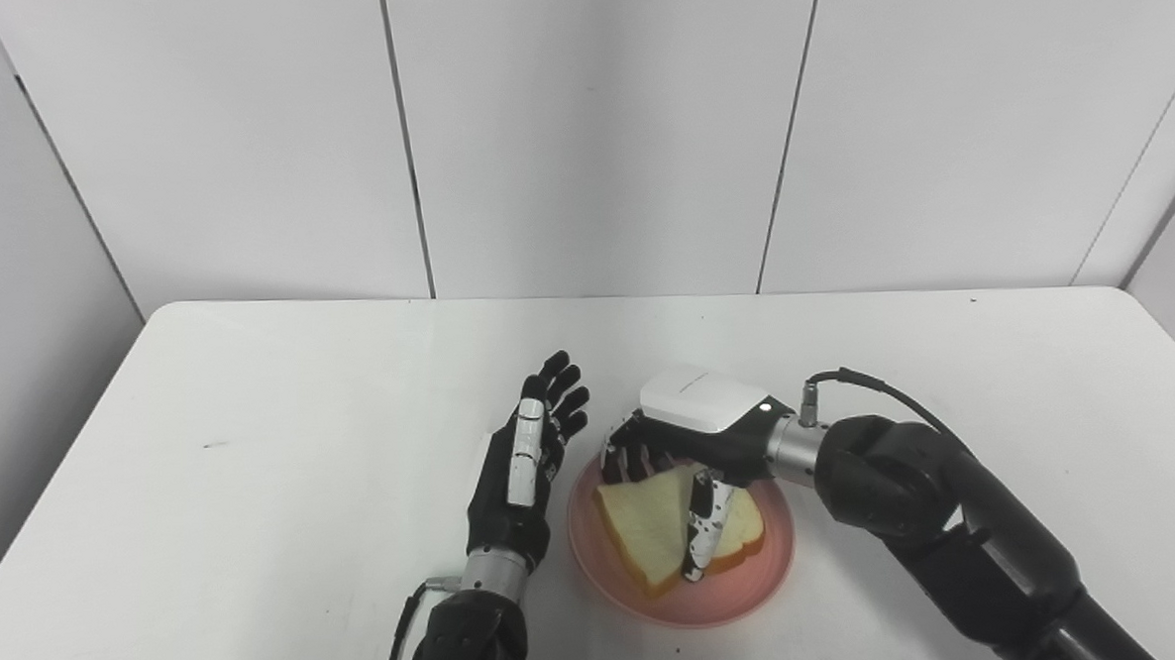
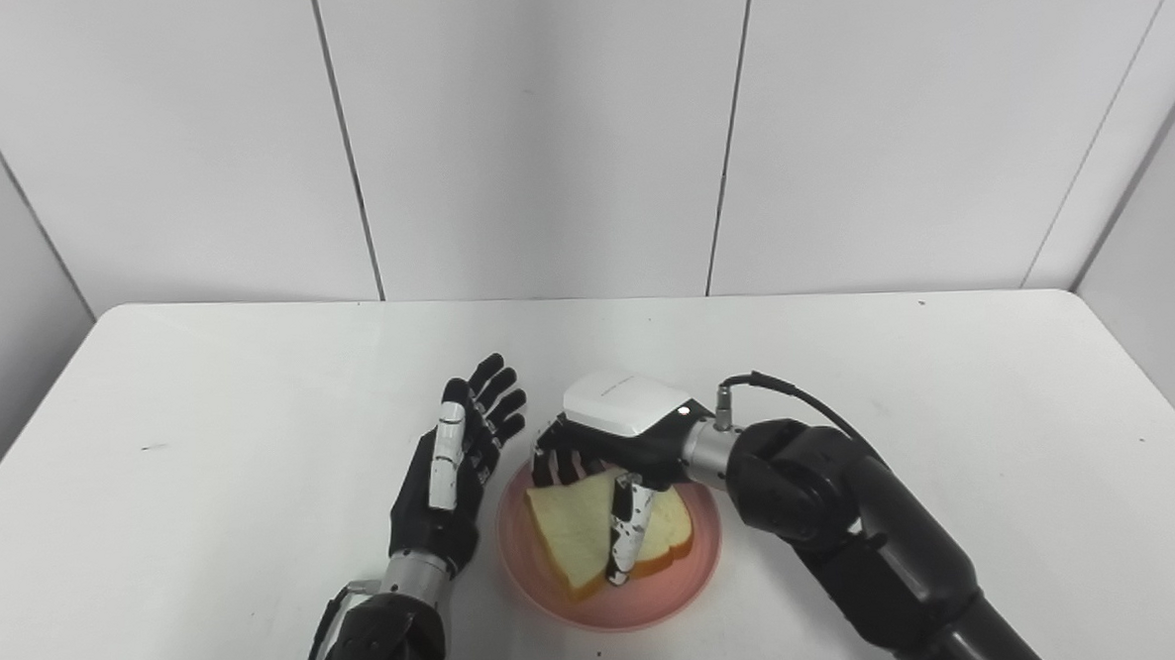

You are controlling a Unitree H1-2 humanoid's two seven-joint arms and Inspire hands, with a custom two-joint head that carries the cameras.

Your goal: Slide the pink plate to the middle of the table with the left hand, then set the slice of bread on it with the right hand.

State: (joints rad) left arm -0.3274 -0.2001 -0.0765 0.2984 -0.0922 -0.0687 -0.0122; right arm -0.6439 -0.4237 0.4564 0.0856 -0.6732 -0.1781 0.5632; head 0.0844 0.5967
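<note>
Readable text: none that I can make out.
Back of my right hand (image 1: pixel 686 435): a thin line of print on the white cover, too small to read.
Pink plate (image 1: pixel 757 580): no marking.
Table (image 1: pixel 256 463): no label.

- pink plate (image 2: pixel 600 607) sits on the white worktop (image 2: pixel 208 485), near its front edge
- bread slice (image 2: pixel 571 529) on the plate, right robot hand (image 2: pixel 608 468) pinching it
- left robot hand (image 2: pixel 455 465) just left of the plate, fingers spread, holding nothing

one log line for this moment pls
left hand: open beside pink plate | right hand: fingers on bread slice | bread: on plate
</note>
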